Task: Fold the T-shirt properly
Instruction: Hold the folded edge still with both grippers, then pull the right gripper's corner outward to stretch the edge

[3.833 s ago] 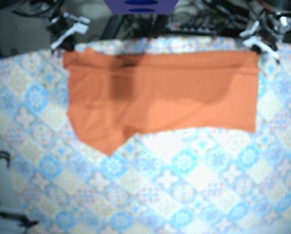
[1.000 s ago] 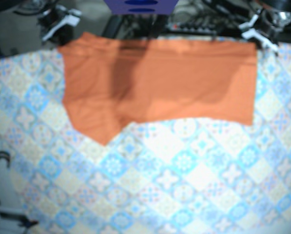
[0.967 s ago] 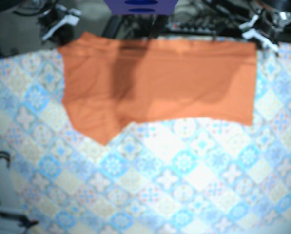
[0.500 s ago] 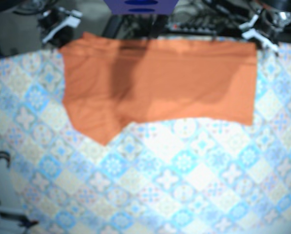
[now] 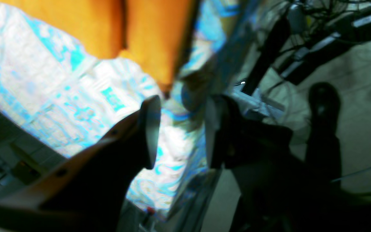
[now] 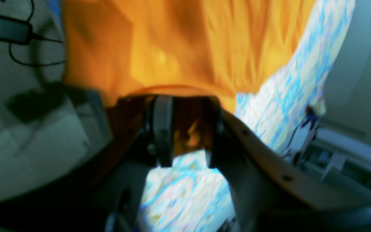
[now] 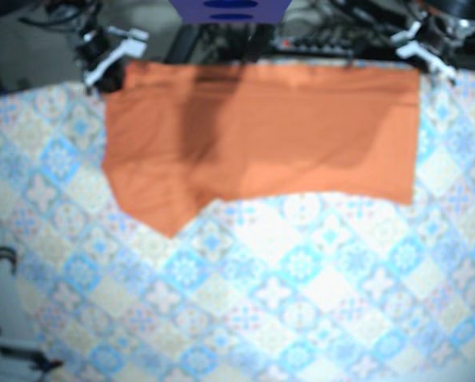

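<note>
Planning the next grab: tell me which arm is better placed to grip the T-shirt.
Likely right. The right tool sits at the T-shirt edge, cloth apparently between its open jaws. The left tool hangs open beside the corner, holding nothing.

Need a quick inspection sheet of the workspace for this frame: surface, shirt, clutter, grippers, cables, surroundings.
Surface: table covered by a blue tile-pattern cloth, lying flat.
Job's things: orange T-shirt spread along the far edge, with a pointed flap reaching toward the near side on the base view's left.
Clutter: nothing seen.
Grippers: left gripper is open and empty, just short of a shirt corner. The right gripper has orange cloth between its fingers; whether it grips is unclear.
Cables: black cable on the floor; cable loop beside the table.
Surroundings: dark equipment beyond the far edge, blurred.
</note>
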`<action>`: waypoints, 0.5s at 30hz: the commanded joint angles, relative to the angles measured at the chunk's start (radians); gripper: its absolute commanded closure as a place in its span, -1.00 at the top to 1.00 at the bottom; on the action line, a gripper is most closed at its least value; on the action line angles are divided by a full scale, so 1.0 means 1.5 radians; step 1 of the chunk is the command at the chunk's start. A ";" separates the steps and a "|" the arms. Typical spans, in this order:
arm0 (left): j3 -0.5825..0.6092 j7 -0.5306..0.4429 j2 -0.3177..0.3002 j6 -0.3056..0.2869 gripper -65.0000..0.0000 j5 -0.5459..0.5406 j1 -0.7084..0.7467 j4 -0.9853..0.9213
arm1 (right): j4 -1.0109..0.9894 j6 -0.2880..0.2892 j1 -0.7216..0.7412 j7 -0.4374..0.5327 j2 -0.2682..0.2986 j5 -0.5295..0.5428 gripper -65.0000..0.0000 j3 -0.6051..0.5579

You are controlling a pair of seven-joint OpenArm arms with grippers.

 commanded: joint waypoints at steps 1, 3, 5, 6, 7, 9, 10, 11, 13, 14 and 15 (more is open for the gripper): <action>-0.005 0.003 -0.010 0.011 -0.30 0.003 0.004 0.005 | 0.004 -0.012 0.008 0.002 0.006 -0.006 -0.54 -0.004; -0.005 0.016 -0.010 0.011 -0.30 0.003 0.005 0.005 | -0.004 -0.011 0.018 0.001 0.006 -0.015 -0.54 -0.011; -0.004 0.027 -0.010 0.011 -0.30 0.002 0.005 0.005 | -0.014 -0.011 0.027 0.001 0.006 -0.015 -0.54 -0.012; -0.004 0.028 -0.010 0.011 -0.30 0.002 0.005 0.005 | -0.020 -0.011 0.032 0.001 0.006 -0.015 -0.54 -0.011; -0.004 0.028 -0.010 0.011 -0.30 0.002 0.005 0.005 | -0.026 -0.011 0.032 0.001 0.006 -0.015 -0.54 -0.009; -0.004 0.028 -0.010 0.011 -0.30 0.002 0.005 0.005 | -0.040 -0.011 0.032 0.001 0.006 -0.014 -0.54 -0.007; -0.004 0.028 -0.010 0.011 -0.30 0.002 0.005 0.005 | -0.046 -0.011 0.032 0.001 0.006 -0.013 -0.54 -0.006; -0.004 0.028 -0.010 0.011 -0.30 0.002 0.005 0.005 | -0.050 -0.011 0.032 0.001 0.007 -0.013 -0.54 -0.006; -0.004 0.028 -0.010 0.011 -0.30 0.002 0.005 0.005 | -0.058 -0.011 0.032 0.001 0.014 -0.014 -0.54 -0.005; -0.004 0.028 -0.010 0.011 -0.30 0.002 0.005 0.005 | -0.059 -0.011 0.032 0.001 0.020 -0.012 -0.54 -0.005; -0.004 0.028 -0.010 0.011 -0.30 0.002 0.005 0.005 | -0.063 -0.011 0.032 0.001 0.024 -0.012 -0.54 -0.005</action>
